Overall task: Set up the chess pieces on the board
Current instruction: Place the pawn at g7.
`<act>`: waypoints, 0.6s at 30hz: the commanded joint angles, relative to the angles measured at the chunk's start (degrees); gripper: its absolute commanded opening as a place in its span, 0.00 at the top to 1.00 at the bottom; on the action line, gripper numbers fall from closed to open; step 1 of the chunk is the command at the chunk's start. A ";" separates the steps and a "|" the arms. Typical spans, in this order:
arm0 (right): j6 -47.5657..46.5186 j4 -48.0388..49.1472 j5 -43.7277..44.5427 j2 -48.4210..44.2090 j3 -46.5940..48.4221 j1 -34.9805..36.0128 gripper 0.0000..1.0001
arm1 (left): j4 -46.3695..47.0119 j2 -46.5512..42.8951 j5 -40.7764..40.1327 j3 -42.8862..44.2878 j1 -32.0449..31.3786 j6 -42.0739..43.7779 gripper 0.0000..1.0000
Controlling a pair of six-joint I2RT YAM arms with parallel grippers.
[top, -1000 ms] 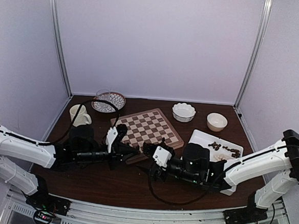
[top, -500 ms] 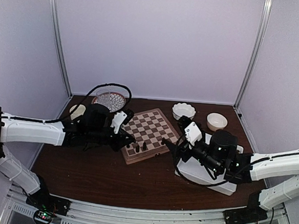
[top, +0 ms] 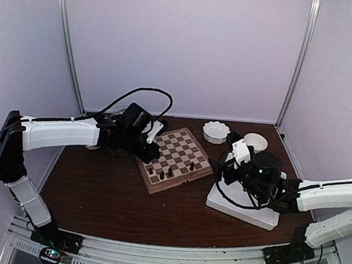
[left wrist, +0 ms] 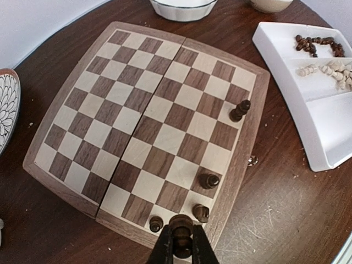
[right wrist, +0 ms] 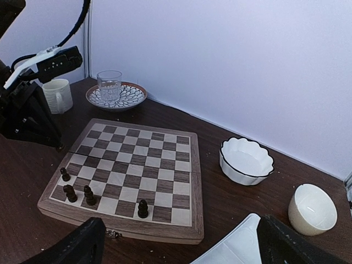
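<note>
**Four dark pieces up, a fifth in the L gripper**

Vs 1 s ago: the board (left wrist: pixel 159 118) was bare, w/ both arms low at its near edge. Half a sec ago a few figures stood on it. Now four standing dark pieces (right wrist: pixel 88 196) line the edge nearest the arms, three bunched toward one corner and one apart. The left arm has swung round to the board's far-left side, and the right arm has backed off over the white tray (left wrist: pixel 330 159). So setup has begun, but only just. Most of the set is still in the tray, w/ spare dark pieces (left wrist: pixel 314 45) in one compartment and cream pieces (left wrist: pixel 329 69) in the next.

Left gripper (left wrist: pixel 180 242): fingers nearly together, pinching what looks like a fifth piece (left wrist: pixel 180 223). It hangs over the board's edge, btwn two standing figures as its wrist cam sees it.

Right gripper (right wrist: pixel 180 236): spread wide, nothing in it.

Materials:
- **Pieces:** small turned wood w/ round heads and narrow bases, so prob. tippy.
- **Board:** checkered cream/brown wood w/ a pale border, a centre seam and a small metal clasp (left wrist: pixel 252 160), i.e. a folding case.
- **Tray:** smooth white, likely plastic.
- **Table (left wrist: pixel 286 220):** dark wood, scratched.
</note>
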 commanded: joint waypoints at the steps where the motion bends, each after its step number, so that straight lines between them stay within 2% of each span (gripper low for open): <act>1: 4.17 -1.65 3.02 0.62 0.97 -0.99 0.00 | -5.46 3.96 -2.11 4.49 0.60 2.30 1.00; 18: 4.57 -0.36 1.81 1.92 0.71 -1.45 0.01 | -6.68 13.57 1.13 10.28 1.87 3.95 1.00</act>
